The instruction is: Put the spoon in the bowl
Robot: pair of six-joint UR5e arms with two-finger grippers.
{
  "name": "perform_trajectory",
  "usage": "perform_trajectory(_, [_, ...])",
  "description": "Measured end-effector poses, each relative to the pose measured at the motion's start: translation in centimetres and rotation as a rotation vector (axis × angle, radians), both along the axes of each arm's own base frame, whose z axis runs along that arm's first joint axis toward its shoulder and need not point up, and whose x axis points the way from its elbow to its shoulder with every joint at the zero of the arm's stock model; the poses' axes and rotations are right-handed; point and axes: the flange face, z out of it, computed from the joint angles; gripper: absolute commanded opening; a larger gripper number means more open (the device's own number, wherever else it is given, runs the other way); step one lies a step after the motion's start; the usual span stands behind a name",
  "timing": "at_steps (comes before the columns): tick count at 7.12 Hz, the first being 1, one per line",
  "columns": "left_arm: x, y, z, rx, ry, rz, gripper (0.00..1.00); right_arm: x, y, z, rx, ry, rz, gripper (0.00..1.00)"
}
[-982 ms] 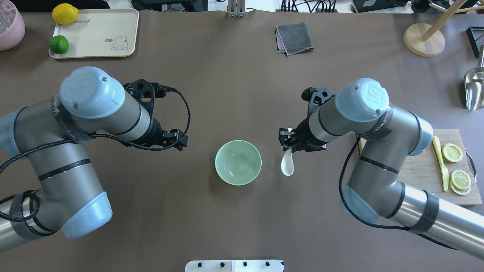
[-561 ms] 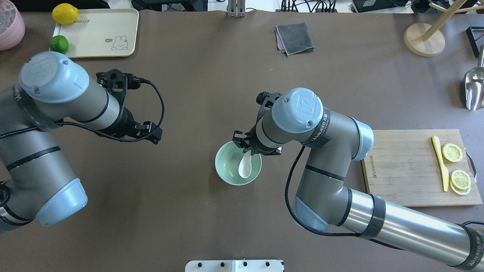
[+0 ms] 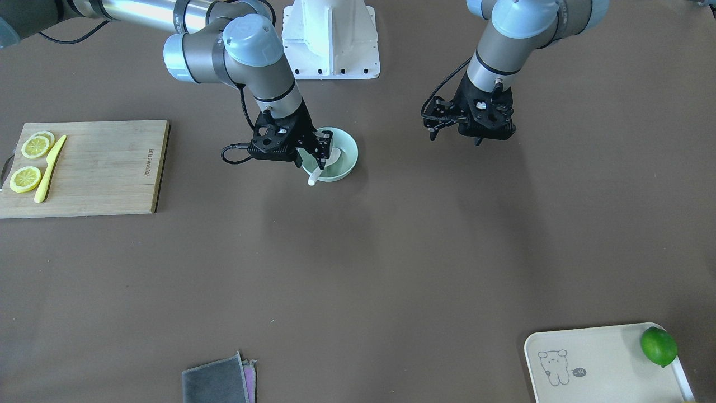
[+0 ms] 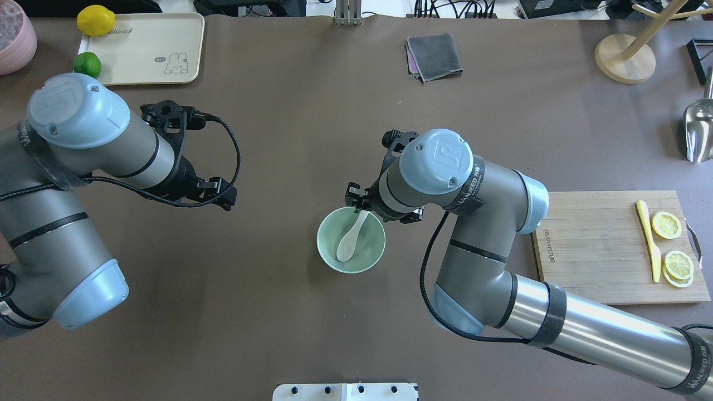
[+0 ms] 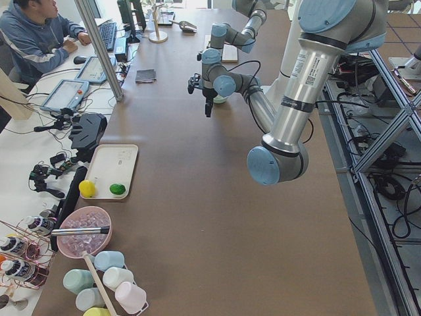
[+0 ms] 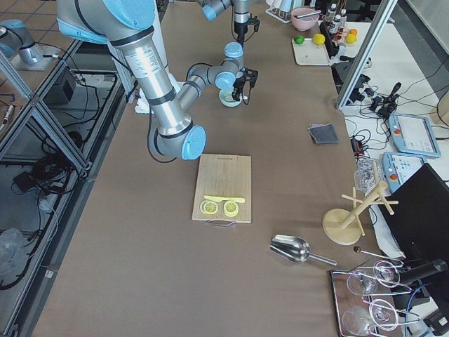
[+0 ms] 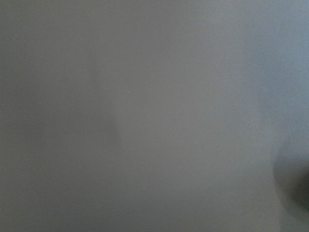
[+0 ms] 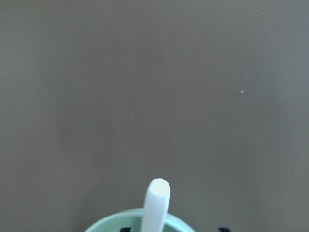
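The white spoon point(image 4: 350, 240) lies in the mint-green bowl point(image 4: 324, 252) at mid-table, scoop down inside and handle leaning on the far-right rim. In the front view its handle point(image 3: 312, 178) sticks out over the bowl point(image 3: 345, 168). My right gripper point(image 4: 362, 205) hovers over that rim, open. In the right wrist view its fingertips point(image 8: 125, 230) stand wide apart on either side of the spoon point(image 8: 155, 205) without touching it. My left gripper point(image 4: 224, 197) is open and empty over bare table, well left of the bowl; it also shows in the front view point(image 3: 484, 137).
A wooden cutting board point(image 4: 596, 245) with a yellow knife point(image 4: 649, 239) and lemon slices point(image 4: 667, 225) lies at the right. A folded grey cloth point(image 4: 434, 55), a cream tray point(image 4: 142, 47) with a lemon and a lime, a wooden stand point(image 4: 624, 55) and a metal scoop point(image 4: 699, 131) are farther away.
My right arm carried the spoon left from beside the bowl to over it and let go; the spoon has dropped and tilted into the bowl. My left arm drew back to the left.
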Motion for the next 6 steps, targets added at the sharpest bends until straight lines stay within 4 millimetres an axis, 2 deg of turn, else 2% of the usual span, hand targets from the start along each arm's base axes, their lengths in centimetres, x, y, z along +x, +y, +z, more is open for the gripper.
perform_trajectory(1, [-0.9,-0.5,0.7,0.014,-0.009,0.008,0.98,3.0,-1.3,2.3,0.005,0.009,-0.026,1.0])
perform_trajectory(2, [-2.4,-1.2,2.1,0.026,-0.024,0.018,0.98,7.3,-2.3,5.8,0.038,0.032,-0.063,1.0])
perform_trajectory(3, [-4.8,-2.2,4.1,0.044,-0.045,0.033,0.98,12.8,-3.3,10.2,0.08,0.066,-0.107,1.0])
perform_trajectory(4, [-8.1,-3.2,6.5,0.064,-0.063,0.054,0.98,19.1,-4.5,14.3,0.103,0.083,-0.152,1.0])
perform_trajectory(6, [-15.8,-4.8,11.8,0.097,-0.094,0.095,0.98,32.6,-5.4,22.3,0.146,0.092,-0.218,1.0])
